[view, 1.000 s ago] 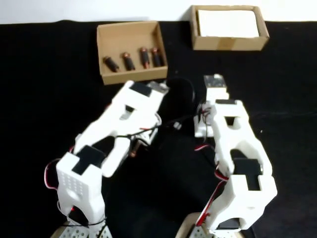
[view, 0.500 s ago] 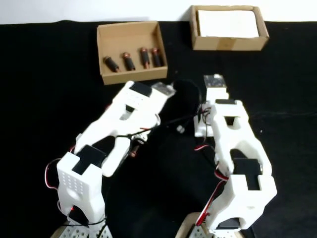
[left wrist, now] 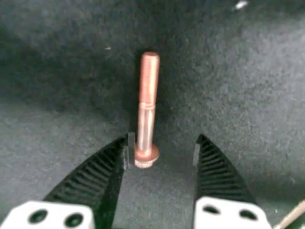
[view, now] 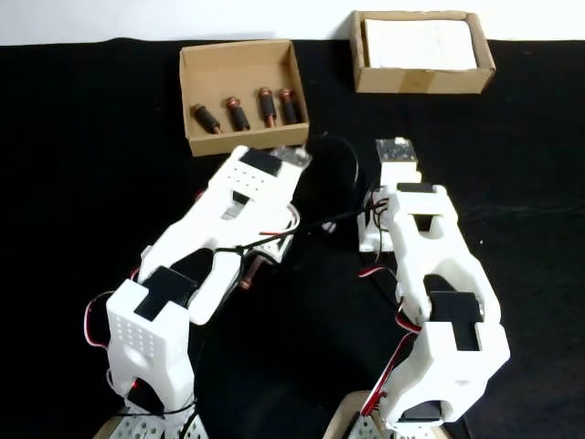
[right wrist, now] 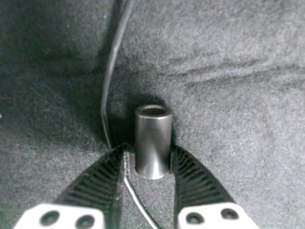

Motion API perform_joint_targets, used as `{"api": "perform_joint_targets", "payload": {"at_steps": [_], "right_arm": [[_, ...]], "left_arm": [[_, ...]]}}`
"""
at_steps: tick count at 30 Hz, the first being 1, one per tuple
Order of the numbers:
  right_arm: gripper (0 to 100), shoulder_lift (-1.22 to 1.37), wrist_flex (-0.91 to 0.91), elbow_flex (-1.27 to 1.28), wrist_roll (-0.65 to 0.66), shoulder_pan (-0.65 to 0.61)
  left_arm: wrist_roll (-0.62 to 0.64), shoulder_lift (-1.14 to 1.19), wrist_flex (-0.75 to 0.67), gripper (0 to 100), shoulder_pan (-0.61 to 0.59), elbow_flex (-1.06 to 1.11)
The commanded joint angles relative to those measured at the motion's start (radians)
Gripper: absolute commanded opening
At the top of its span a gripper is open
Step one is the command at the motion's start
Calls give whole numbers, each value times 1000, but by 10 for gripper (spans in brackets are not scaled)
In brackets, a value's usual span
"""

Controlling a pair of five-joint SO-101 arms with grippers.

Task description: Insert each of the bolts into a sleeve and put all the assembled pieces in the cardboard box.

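Bolt flat on the worktop, left of centre | head between left jaws, wide open and empty, shank pointing straight away | right jaws clamp the sleeve.

Colour rundown: the bolt between the left gripper's fingers is shiny copper-pink. Those fingers are black with fine ribbing, on white mounts. The right gripper has the same ribbed black look, with a dark grey metal sleeve between its fingers. The cloth is charcoal-black felt. The arms are white with black panels. The cardboard box is tan, and the pieces in it are black and copper.
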Motion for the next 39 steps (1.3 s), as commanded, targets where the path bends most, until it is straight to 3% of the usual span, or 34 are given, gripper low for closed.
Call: {"api": "perform_joint_targets", "payload": {"at_steps": [1,7,14,16,18,24,29,33,39], "right_arm": [[50,-16,-45,-2,-5,10],[50,-16,-45,-2,-5,10],[50,-16,-45,-2,-5,10],[50,-16,-45,-2,-5,10],[50,-16,-45,-2,-5,10],[50,-16,-45,-2,-5,10],[50,-16,-45,-2,-5,10],[50,-16,-45,-2,-5,10],[50,-16,-45,-2,-5,10]], "left_arm": [[8,-8,-91,216,-13,62],[3,-8,-196,205,-31,196],[0,-12,-199,4,-54,171],[-41,-19,-192,12,-53,154],[-164,-19,-130,8,-54,102],[-710,-16,143,8,-111,-120],[-1109,-7,164,10,-220,-246],[-1246,15,147,27,-232,-260],[-1257,162,63,148,-236,-274]]}}
